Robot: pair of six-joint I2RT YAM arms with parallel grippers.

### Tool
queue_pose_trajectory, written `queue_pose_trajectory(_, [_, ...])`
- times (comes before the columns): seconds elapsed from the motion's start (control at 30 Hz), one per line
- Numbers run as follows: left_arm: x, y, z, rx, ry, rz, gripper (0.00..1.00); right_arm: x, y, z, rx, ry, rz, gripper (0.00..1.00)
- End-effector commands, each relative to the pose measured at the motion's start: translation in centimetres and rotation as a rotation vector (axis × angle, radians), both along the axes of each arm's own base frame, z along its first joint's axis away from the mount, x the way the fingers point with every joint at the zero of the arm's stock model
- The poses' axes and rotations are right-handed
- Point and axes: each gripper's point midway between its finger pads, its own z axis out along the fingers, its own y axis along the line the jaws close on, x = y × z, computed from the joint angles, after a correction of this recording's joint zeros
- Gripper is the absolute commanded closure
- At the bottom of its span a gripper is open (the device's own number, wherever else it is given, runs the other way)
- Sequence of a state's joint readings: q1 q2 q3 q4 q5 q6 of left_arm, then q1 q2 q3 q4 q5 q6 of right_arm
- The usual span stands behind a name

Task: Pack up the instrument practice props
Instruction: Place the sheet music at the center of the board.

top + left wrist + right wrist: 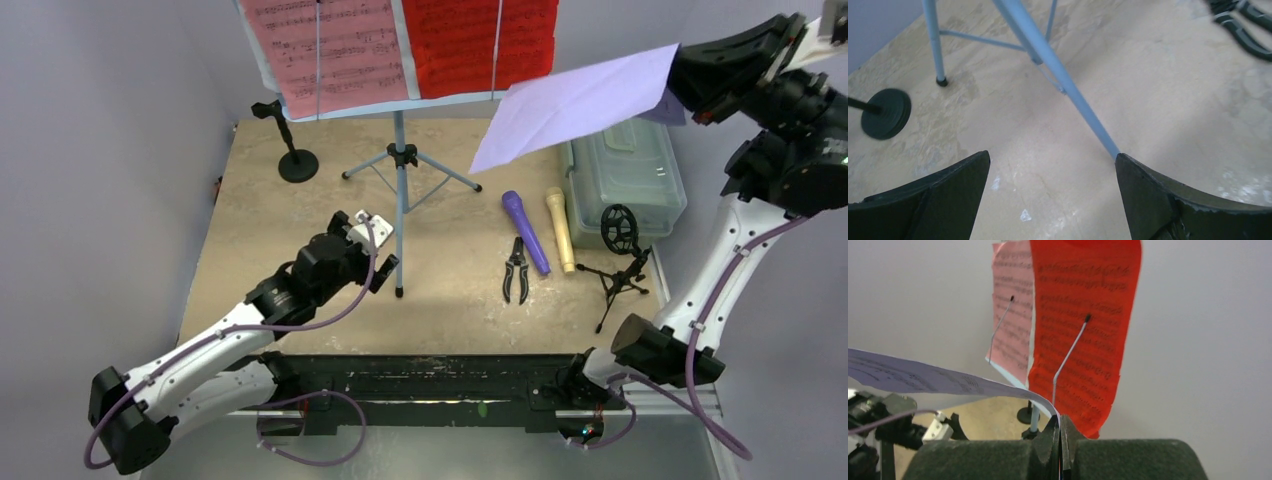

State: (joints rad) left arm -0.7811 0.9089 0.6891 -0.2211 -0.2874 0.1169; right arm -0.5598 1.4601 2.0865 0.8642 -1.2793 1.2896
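Pale purple page (580, 100) | printed staves, too small to read | pinched in right claw (1060, 434)

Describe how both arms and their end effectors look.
The left arm and right arm share white links, black joints and a looping purple cable. The left end effector has two dark curved fingers; the right end effector has dark, rough, blocky ones.

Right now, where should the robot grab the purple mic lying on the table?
Probably the slim handle just below the round head, coming straight down from above. The purple mic lies flat, so fingers can straddle its narrow width. Lower down, the pliers crowd its left side. The cream mic lies a little apart on its right, leaving a gap for a finger.
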Motion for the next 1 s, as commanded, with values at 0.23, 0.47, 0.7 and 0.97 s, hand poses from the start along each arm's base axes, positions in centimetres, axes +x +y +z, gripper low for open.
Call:
queue_pose_trajectory(0.23, [-5.2,-8.1,9.7,-0.509,-0.253,-0.491,0.0,-5.3,2.9,-12.2,-0.197,0.176,0.039,1.0])
queue_pose_trajectory(0.47, [-4.7,-11.8,11.5,-0.628,-0.303,-0.506,0.0,-4.3,3.1,-19.9,-0.079,0.377,0.119,1.0])
queue_pose_trajectory(0.7, [-4.9,-16.1,13.0,-0.752,-0.349,-0.56,0.0,-3.5,5.9,-27.8,0.018,0.589,0.335,1.0])
queue_pose_trajectory(0.97, [-4.0,-16.4,11.1,-0.854,-0.263,-0.481,0.06,-2.1,6.1,-34.0,0.042,0.708,0.383,1.0])
